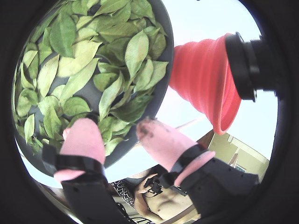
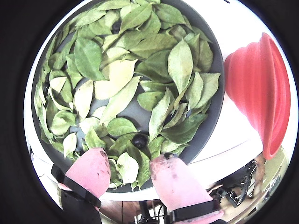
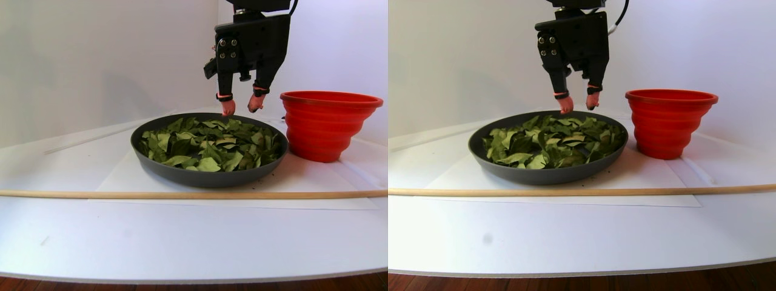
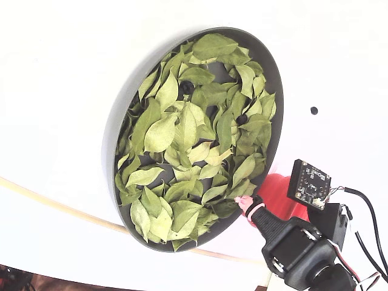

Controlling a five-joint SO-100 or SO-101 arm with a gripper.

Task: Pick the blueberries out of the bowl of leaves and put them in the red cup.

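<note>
My gripper (image 2: 133,170) hangs open over the bowl's (image 2: 212,116) rim, holding nothing. One blueberry (image 2: 138,140) peeks out between my pink fingers (image 2: 91,170), with leaves (image 2: 117,77) all around it. The red cup (image 3: 327,124) stands just beside the bowl. A stick (image 3: 182,194) lies in front.

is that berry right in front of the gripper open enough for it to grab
Probably yes: the blueberry lies uncovered between leaves just ahead of the open gripper, which hovers above the bowl rim.
</note>
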